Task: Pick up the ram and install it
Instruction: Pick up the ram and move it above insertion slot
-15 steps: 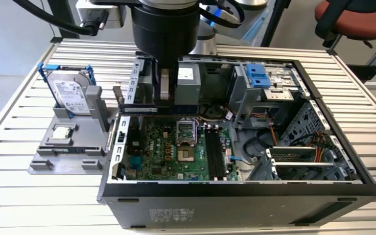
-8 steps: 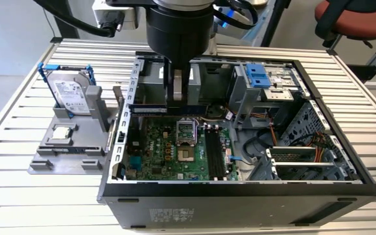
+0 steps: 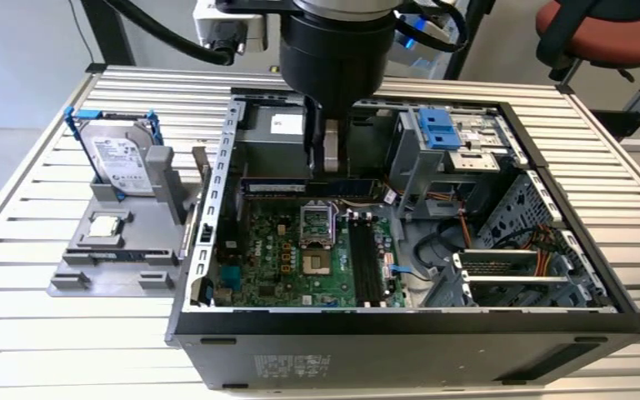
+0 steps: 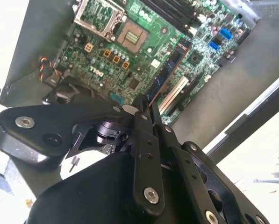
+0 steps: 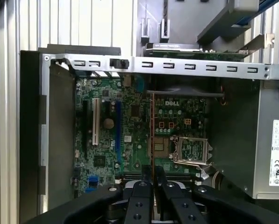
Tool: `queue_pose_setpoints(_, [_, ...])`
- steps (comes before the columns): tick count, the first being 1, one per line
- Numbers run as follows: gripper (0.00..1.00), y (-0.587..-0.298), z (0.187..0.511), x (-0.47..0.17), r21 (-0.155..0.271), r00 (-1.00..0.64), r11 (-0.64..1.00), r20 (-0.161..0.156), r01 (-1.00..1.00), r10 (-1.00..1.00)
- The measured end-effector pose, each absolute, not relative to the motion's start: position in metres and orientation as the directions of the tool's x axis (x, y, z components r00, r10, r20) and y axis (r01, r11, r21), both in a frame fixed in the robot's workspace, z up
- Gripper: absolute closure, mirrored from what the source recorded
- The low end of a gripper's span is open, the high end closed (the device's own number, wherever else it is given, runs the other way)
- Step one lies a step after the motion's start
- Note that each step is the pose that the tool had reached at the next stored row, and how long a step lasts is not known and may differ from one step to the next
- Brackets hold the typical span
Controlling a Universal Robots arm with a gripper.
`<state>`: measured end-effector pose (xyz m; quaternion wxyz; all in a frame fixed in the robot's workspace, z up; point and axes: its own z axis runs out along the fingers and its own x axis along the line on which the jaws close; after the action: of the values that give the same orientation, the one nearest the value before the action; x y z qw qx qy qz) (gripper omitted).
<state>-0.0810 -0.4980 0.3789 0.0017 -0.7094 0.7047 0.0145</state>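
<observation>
Looking at a slatted metal tabletop [image 3: 53, 350] in the exterior view, with a red office chair [image 3: 620, 33] up at 1 o'clock. Open PC case [image 3: 409, 346] lying dead centre, green motherboard [image 3: 287, 267] inside. Over at 9 o'clock of the case, a grey holder [image 3: 109, 279] carrying a hard drive [image 3: 120, 162] in a blue bracket, plus a small silver processor chip [image 3: 106, 227]. Hand [image 3: 326, 171] down inside the case, clamped on the ram [image 3: 281, 186], stick held on edge over the board at 12 o'clock of the CPU socket [image 3: 317, 221].
</observation>
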Motion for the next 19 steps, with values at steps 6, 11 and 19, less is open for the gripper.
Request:
queue_pose_setpoints(6, [1.00, -0.497, 0.378, -0.066, 0.018, 0.001, -0.001, -0.023, -1.000, -1.000])
queue_pose_setpoints(11, [1.00, -0.495, 0.378, -0.054, 0.018, -0.008, 0.007, -0.023, -1.000, -1.000])
queue_pose_setpoints(19, [1.00, -0.493, 0.377, -0.036, 0.018, -0.025, 0.025, -0.023, -1.000, -0.999])
